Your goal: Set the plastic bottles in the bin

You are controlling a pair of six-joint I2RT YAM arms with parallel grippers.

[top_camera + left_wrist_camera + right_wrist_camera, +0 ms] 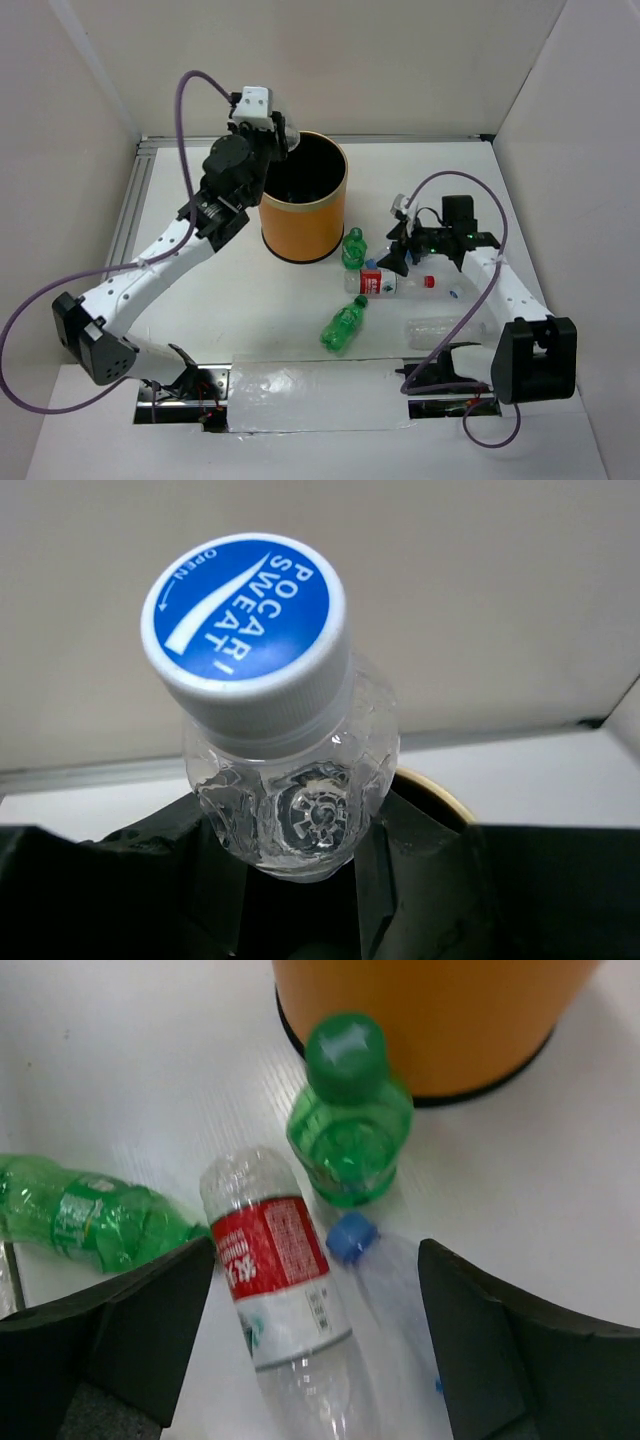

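Observation:
My left gripper (277, 138) is raised at the far-left rim of the orange bin (303, 215) and is shut on a clear bottle (292, 802) with a blue-and-white cap (245, 610). My right gripper (399, 257) is open and low over the bottles to the right of the bin. In the right wrist view, the lying clear bottle with a red label (277, 1260) and a clear bottle with a blue cap (351, 1238) lie between its fingers (150, 1330). A green bottle (349, 1125) stands upright by the bin (430, 1020). Another green bottle (345, 325) lies nearer me.
A clear bottle (445, 331) lies near the right arm's base. The bin's gold rim (443, 792) shows just behind my left fingers. White walls close the table at the back and sides. A foil-covered strip (310, 395) runs along the near edge.

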